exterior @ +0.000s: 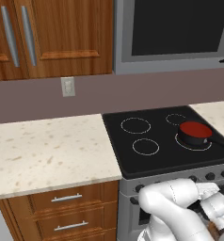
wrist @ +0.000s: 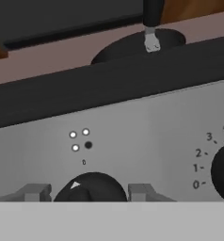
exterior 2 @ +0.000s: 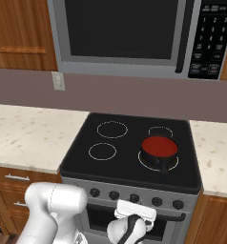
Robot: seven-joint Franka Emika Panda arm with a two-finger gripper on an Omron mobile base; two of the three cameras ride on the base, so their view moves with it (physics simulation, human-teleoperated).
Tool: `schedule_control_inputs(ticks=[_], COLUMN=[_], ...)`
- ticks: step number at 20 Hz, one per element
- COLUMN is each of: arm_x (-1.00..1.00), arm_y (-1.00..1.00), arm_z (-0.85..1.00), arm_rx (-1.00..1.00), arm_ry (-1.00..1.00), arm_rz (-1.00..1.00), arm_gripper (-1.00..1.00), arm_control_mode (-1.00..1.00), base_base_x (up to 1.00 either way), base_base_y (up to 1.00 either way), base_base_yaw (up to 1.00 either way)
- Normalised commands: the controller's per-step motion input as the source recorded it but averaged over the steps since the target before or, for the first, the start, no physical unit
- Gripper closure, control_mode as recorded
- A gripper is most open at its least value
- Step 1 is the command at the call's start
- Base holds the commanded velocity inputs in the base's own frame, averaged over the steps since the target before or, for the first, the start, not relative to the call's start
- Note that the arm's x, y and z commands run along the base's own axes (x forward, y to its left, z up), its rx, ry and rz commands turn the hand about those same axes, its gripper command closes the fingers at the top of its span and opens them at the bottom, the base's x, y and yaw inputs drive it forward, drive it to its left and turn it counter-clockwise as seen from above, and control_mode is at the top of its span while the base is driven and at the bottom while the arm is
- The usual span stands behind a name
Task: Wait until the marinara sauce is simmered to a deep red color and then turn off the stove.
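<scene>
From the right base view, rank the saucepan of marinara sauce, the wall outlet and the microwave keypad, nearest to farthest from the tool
1. Marinara sauce, front-right burner, just above the tool.
2. Wall outlet, on the backsplash, upper left.
3. Microwave keypad, high, upper right.

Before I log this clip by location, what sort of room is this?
A home kitchen, rendered. A steel range with black glass top carries a small dark saucepan of red sauce, a steel microwave with dark window hangs above it, and speckled pale countertops sit over wooden drawers.
</scene>
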Motion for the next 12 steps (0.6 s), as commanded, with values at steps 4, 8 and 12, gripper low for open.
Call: schedule_control_inputs(ticks=[4,8,12], arm_x=[0.0,-0.02,0.0], arm_y=[-0.14,-0.11,0.0], arm_z=[-0.28,-0.09,0.0], arm_rx=[0.27,0.17,0.0], arm_ry=[0.0,0.0,0.0], arm_rz=[-0.31,-0.15,0.0], arm_gripper=[1.0,1.0,1.0], arm_control_mode=[-1.0,-1.0,-1.0], base_base_x=[0.0,0.0,0.0], base_base_y=[0.0,0.0,0.0], base_base_yaw=[0.0,0.0,0.0])
